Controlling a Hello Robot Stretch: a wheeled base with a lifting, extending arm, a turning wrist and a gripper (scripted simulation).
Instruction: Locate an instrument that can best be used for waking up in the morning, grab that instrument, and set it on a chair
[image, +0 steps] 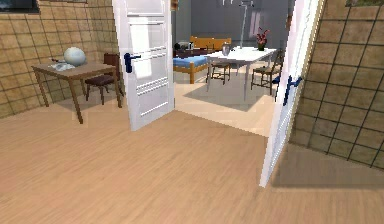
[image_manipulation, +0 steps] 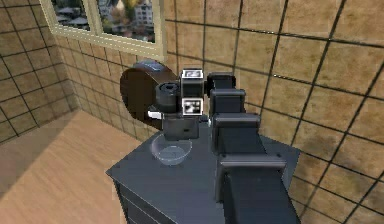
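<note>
My arm (image_manipulation: 240, 150) rises from the bottom of the arm side view over a dark grey cabinet top (image_manipulation: 150, 185). At the arm's far end are the white marker squares (image_manipulation: 192, 90). Left of them, at the gripper (image_manipulation: 145, 92), is a dark rounded object in front of the tiled wall. I cannot make out the gripper's fingers, and I cannot tell whether it holds anything. A clear glass bowl (image_manipulation: 172, 150) sits on the cabinet top just below the gripper. In the forward view, a dark chair (image: 100, 86) stands behind a wooden desk (image: 72, 72), and more chairs (image: 268, 70) surround a white table (image: 240, 54).
Two white doors (image: 145, 60) (image: 290, 90) stand open onto a far room with a blue bed (image: 192, 64). A pale round object (image: 75, 56) rests on the desk. Tiled walls (image: 350, 80) flank the doorway, with bare wooden floor (image: 150, 170) in front. A window (image_manipulation: 110, 20) is beyond the cabinet.
</note>
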